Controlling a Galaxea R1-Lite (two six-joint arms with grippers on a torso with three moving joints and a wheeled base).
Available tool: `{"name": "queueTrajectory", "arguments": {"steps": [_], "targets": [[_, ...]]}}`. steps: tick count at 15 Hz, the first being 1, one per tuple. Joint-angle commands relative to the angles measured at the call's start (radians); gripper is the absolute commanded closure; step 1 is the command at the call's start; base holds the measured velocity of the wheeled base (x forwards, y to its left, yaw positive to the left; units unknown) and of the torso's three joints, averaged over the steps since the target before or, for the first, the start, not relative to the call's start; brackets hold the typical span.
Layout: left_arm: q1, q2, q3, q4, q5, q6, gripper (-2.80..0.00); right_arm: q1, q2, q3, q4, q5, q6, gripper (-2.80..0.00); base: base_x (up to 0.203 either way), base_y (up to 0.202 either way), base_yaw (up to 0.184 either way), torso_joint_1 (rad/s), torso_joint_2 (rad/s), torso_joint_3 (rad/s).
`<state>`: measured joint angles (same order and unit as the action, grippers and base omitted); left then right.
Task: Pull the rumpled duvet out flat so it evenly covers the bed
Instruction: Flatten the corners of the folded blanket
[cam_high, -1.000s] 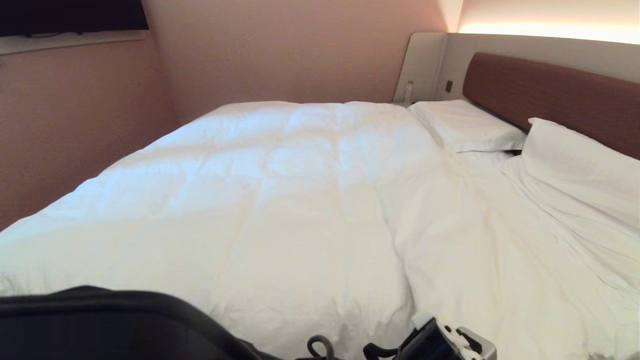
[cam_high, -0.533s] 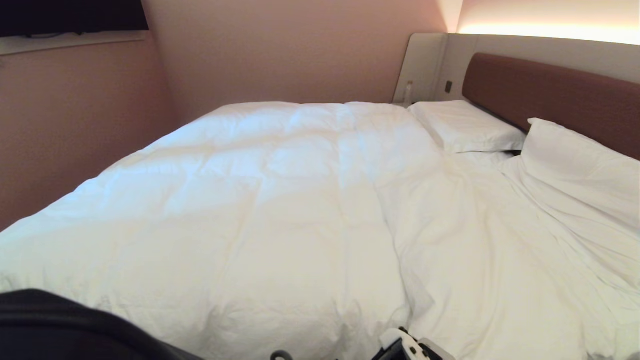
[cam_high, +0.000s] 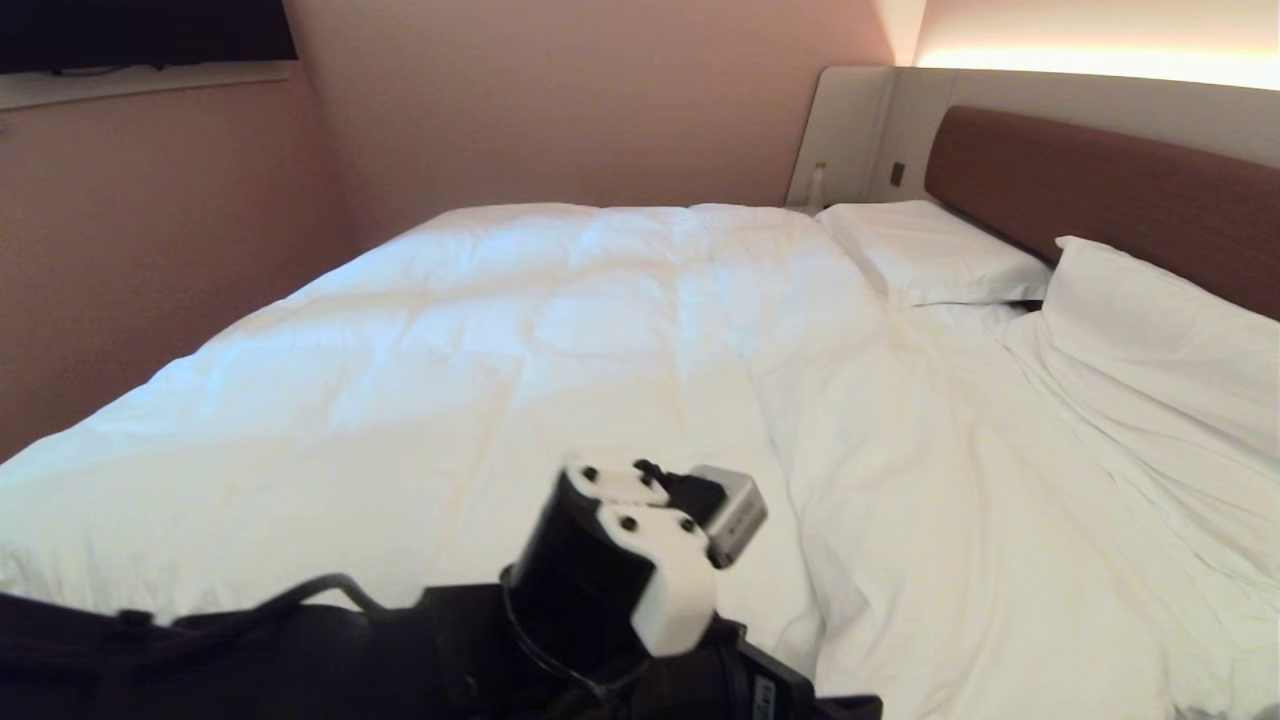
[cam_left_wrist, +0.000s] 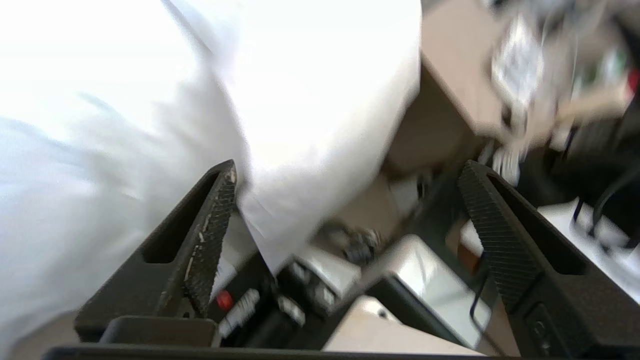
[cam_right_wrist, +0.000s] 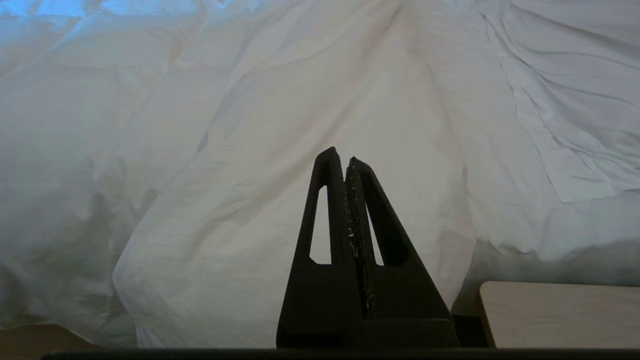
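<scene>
On the bed (cam_high: 1090, 170), which fills most of the head view, the duvet (cam_high: 480, 400) lies spread over the left and middle part, puffy and with faint stitched squares. Its right edge runs from the far pillow toward the near side, and right of this edge a thinner wrinkled white sheet (cam_high: 1000, 520) is visible. Two white pillows lie at the right, next to the brown headboard: one pillow (cam_high: 930, 250) far, the other pillow (cam_high: 1160, 330) nearer and tilted against the headboard. The near edge of the duvet hangs over the side of the bed, and in the right wrist view it makes a thick fold there (cam_right_wrist: 225, 215). The left arm (cam_high: 620, 570) is raised at the near edge of the bed, in front of the duvet. Its left pincer (cam_left_wrist: 345, 240) is released, the two black fingers stand wide apart, and nothing is between them; the hanging corner of the duvet (cam_left_wrist: 320, 125) is just beside one finger (cam_left_wrist: 210, 235). The right pincer (cam_right_wrist: 346, 165) is clenched on nothing, its fingers pressed together, pointing at the duvet's near fold without touching it. A pale wooden surface (cam_right_wrist: 560, 312) shows just beside it.
</scene>
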<state>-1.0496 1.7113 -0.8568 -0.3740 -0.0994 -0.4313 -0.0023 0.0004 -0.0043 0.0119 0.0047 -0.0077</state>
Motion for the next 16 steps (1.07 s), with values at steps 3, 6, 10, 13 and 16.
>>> {"name": "queueTrajectory", "arguments": {"steps": [3, 6, 10, 13, 16], "targets": [[0.118, -0.166, 0.032, 0.003, 0.001, -0.004, -2.80, 0.001, 0.000, 0.000, 0.000, 0.000, 0.002, 0.00, 0.000, 0.000, 0.000, 0.000, 0.00, 0.000], [0.199, -0.257, 0.107, 0.003, 0.010, -0.004, -2.80, 0.001, 0.000, 0.000, 0.000, 0.000, 0.012, 0.00, 0.000, 0.000, 0.000, 0.000, 0.00, 0.000], [0.214, -0.311, 0.219, -0.005, 0.008, -0.007, -2.80, 0.000, 0.000, 0.000, 0.002, 0.000, 0.009, 0.00, 0.000, 0.000, 0.000, 0.000, 0.00, 0.000], [0.212, -0.289, 0.251, -0.011, -0.038, -0.031, -2.80, -0.001, 0.000, 0.000, -0.001, 0.000, 0.009, 0.00, 0.000, 0.000, 0.000, 0.000, 0.00, 0.000], [0.213, -0.104, 0.244, -0.114, -0.157, -0.072, -2.80, -0.001, 0.000, 0.001, -0.006, 0.000, 0.011, 0.00, 0.000, 0.000, 0.000, 0.000, 0.00, 0.000]]}}
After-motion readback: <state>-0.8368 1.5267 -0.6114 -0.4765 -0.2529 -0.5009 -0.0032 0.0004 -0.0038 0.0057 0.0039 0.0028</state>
